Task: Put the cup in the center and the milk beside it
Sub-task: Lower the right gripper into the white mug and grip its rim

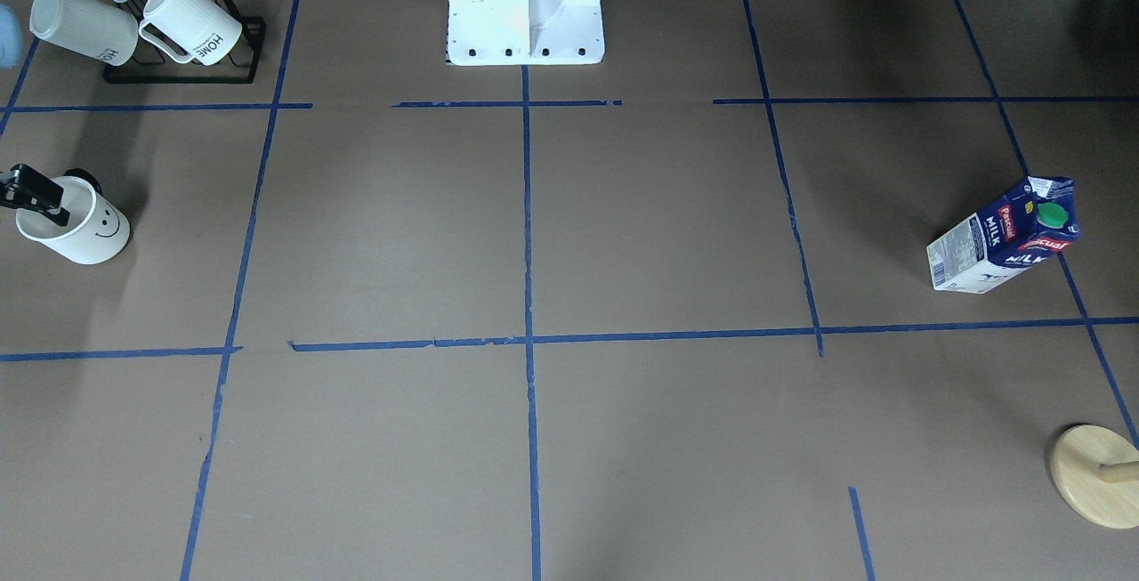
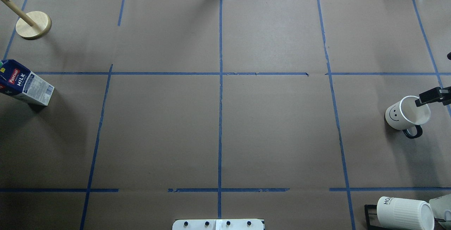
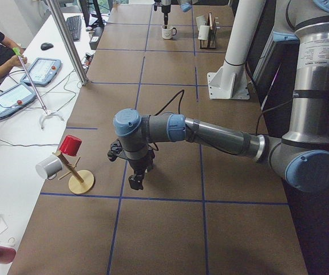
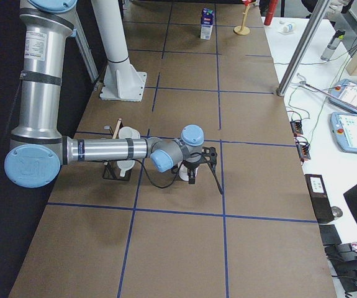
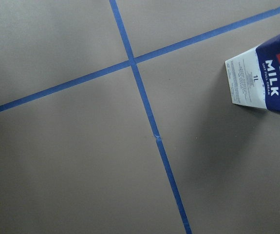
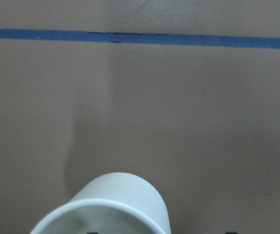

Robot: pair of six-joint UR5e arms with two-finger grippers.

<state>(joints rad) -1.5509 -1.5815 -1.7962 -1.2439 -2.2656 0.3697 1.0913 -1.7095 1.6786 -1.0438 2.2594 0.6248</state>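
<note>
The white smiley cup point(image 1: 89, 234) stands far out on my right side, also in the overhead view point(image 2: 400, 115). My right gripper point(image 1: 36, 194) is at its rim, fingers apart astride the wall, open; the rim fills the bottom of the right wrist view point(image 6: 105, 209). The blue and white milk carton point(image 1: 1001, 238) stands upright far on my left side point(image 2: 26, 84). It shows at the right edge of the left wrist view point(image 5: 266, 80). My left gripper point(image 3: 135, 182) hangs high over the table near it; I cannot tell if it is open. The center tape crossing point(image 2: 220, 73) is bare.
A black rack with ribbed "HOME" mugs point(image 1: 178, 29) stands close to the cup, toward the robot's base point(image 1: 525, 12). A wooden mug tree point(image 2: 33, 25) stands beyond the milk and bears a red cup point(image 3: 70, 144). Operators' desks run along the far table edge.
</note>
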